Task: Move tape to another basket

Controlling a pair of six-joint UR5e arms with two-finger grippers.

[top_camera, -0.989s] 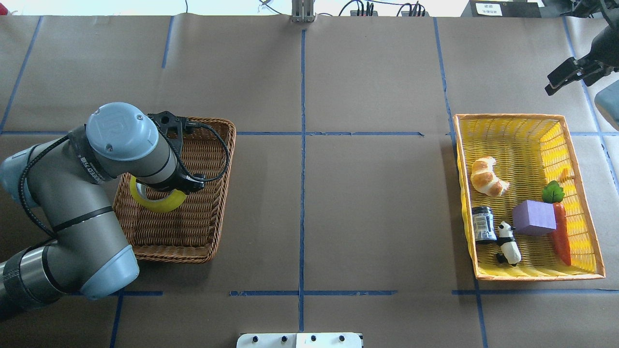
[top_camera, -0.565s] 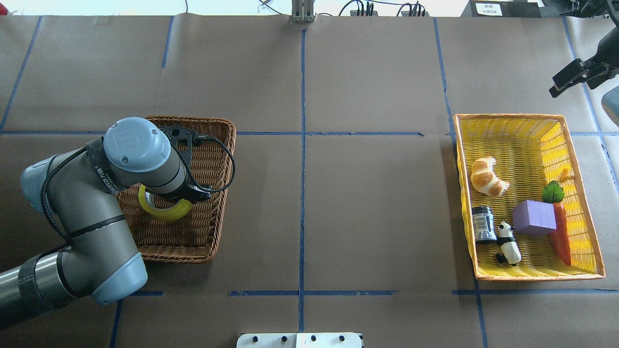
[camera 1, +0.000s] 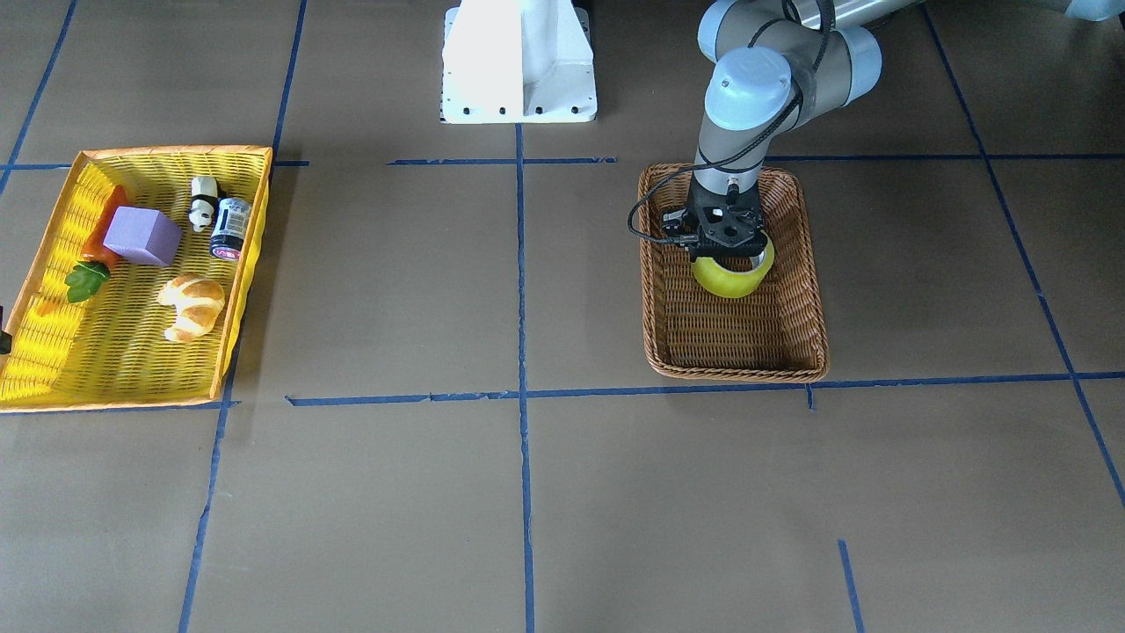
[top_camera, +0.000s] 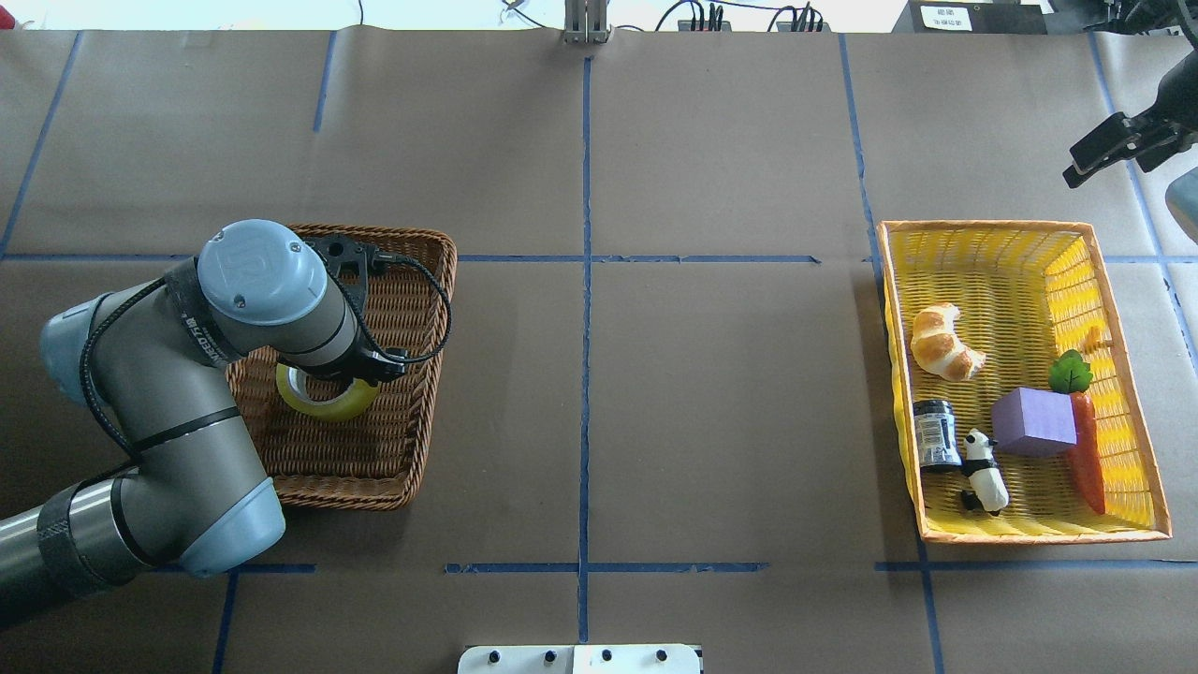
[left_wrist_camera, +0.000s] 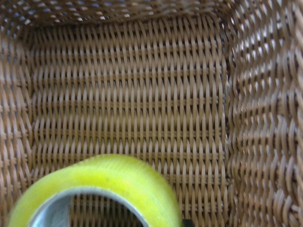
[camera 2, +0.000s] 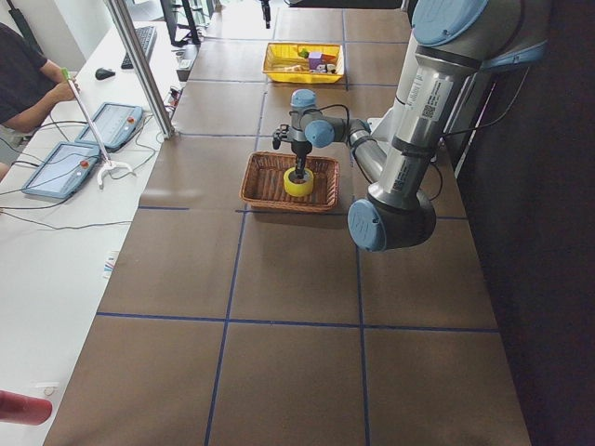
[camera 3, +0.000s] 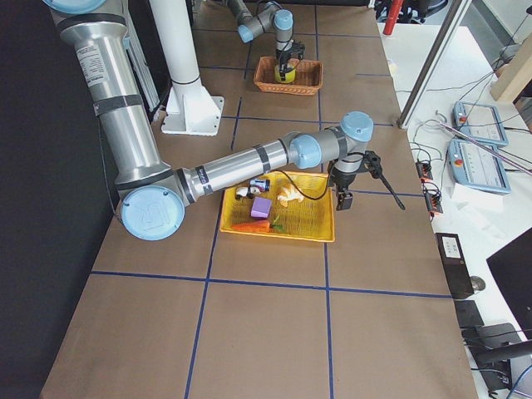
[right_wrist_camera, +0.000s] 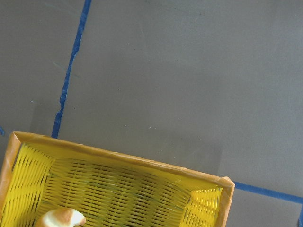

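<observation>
The yellow tape (top_camera: 329, 404) is inside the brown wicker basket (top_camera: 426, 281), near its middle. My left gripper (camera 1: 729, 253) points straight down and is starting to open at the roll's upper rim. The tape (camera 1: 734, 277) hangs low over the basket floor; I cannot tell whether it touches. In the left wrist view the tape (left_wrist_camera: 94, 182) fills the bottom edge, with the wicker floor (left_wrist_camera: 142, 94) behind it. My right gripper (top_camera: 1109, 150) hovers beyond the yellow basket's far right corner, with nothing in it; it is wide open.
A yellow mesh basket with an orange rim (top_camera: 983, 227) stands at the right. It holds a croissant (top_camera: 945, 343), a purple block (top_camera: 1034, 421), a toy carrot (top_camera: 1086, 449), a panda figure (top_camera: 985, 473) and a small dark jar (top_camera: 936, 432). A white base plate (camera 1: 518, 61) sits at the robot's side.
My left arm has carried the tape a little toward the basket's middle and lowered it. The right gripper has drawn slightly further toward the table's right edge.
</observation>
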